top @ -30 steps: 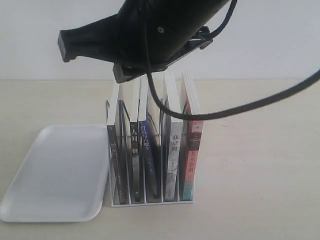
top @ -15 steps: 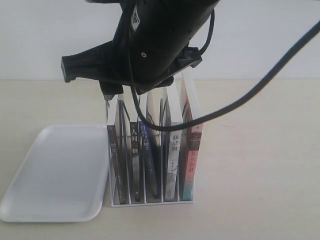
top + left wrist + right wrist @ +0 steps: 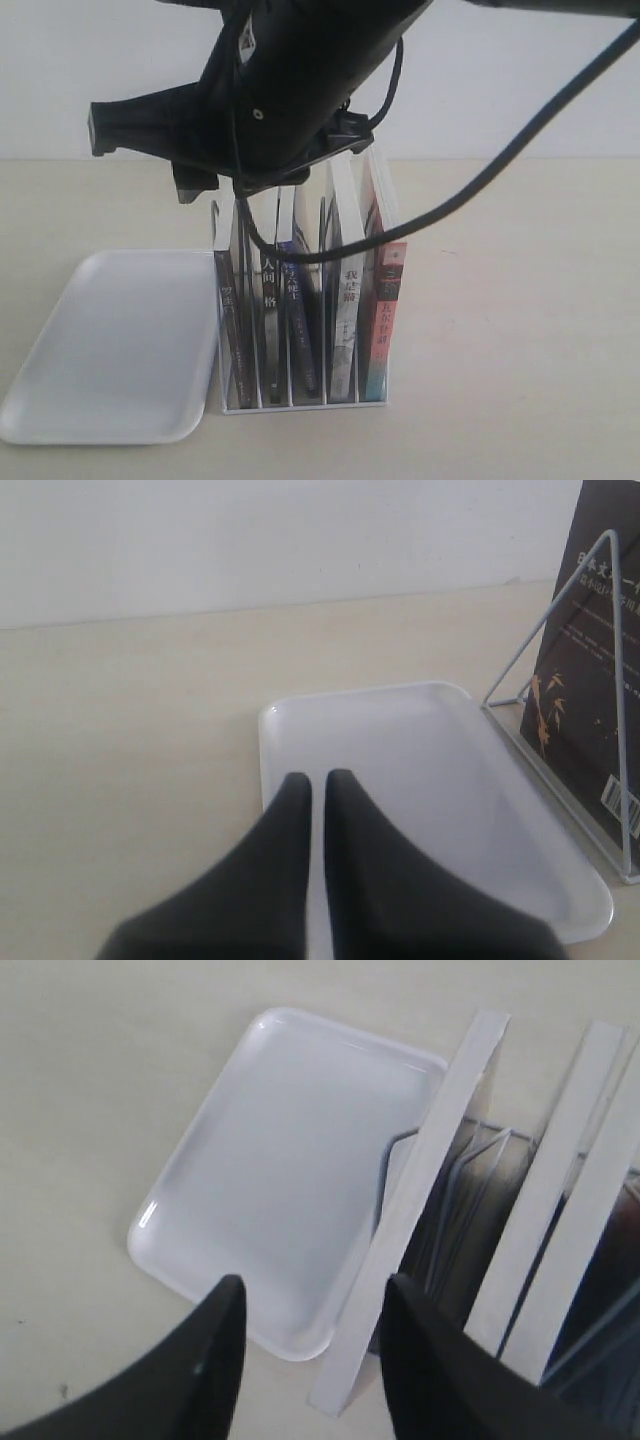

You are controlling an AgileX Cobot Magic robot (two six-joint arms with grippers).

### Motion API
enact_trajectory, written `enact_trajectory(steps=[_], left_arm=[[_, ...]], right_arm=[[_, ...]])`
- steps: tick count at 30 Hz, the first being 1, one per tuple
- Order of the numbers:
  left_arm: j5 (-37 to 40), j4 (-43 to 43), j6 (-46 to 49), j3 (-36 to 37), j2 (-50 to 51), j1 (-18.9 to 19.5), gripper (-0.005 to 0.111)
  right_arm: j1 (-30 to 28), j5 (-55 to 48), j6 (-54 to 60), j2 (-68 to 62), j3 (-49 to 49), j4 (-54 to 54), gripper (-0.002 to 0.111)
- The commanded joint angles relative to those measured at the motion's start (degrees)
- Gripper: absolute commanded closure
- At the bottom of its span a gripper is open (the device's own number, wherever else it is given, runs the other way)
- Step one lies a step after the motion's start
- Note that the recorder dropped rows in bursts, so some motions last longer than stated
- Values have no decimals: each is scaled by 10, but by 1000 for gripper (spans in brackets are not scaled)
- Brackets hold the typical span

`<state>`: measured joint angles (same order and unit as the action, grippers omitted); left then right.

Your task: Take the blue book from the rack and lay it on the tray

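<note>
The white wire rack [image 3: 225, 395] holds several upright books. The blue book [image 3: 293, 300] shows its dark blue spine, third from the left, between a black-spined book [image 3: 268, 290] and a pale-spined one [image 3: 349, 300]. My right gripper [image 3: 140, 158] hangs open above the rack's left end. In the right wrist view this gripper [image 3: 313, 1288] has the leftmost book's white page edge [image 3: 420, 1210] between its spread fingers, without touching it. The white tray [image 3: 110, 345] lies flat left of the rack. My left gripper [image 3: 317, 778] is shut and holds nothing, off to the near side of the tray [image 3: 400, 750].
A red-and-teal-spined book [image 3: 385, 315] fills the rightmost slot. A black cable [image 3: 470, 195] loops from the arm across the books' tops. In the left wrist view the rack's wire end [image 3: 560, 610] and a dark book cover [image 3: 590, 660] stand beside the tray. A pale wall runs behind the table.
My right arm has dropped and shifted left over the book tops, its fingers now past the rack's left end. Books, rack and tray have not moved.
</note>
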<state>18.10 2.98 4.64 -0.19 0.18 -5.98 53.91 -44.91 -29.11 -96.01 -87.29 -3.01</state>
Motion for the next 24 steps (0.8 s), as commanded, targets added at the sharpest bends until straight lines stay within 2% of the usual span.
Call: enact_trajectory(steps=[1, 3, 24], left_arm=[[-1, 0, -4, 2, -2, 2, 102], [-1, 0, -4, 2, -2, 2, 102], [-1, 0, -4, 2, -2, 2, 102]], right_arm=[[-1, -2, -10, -7, -10, 3, 62], [-1, -10, -10, -7, -21, 4, 57], [-1, -73, -7, -61, -42, 25, 57]])
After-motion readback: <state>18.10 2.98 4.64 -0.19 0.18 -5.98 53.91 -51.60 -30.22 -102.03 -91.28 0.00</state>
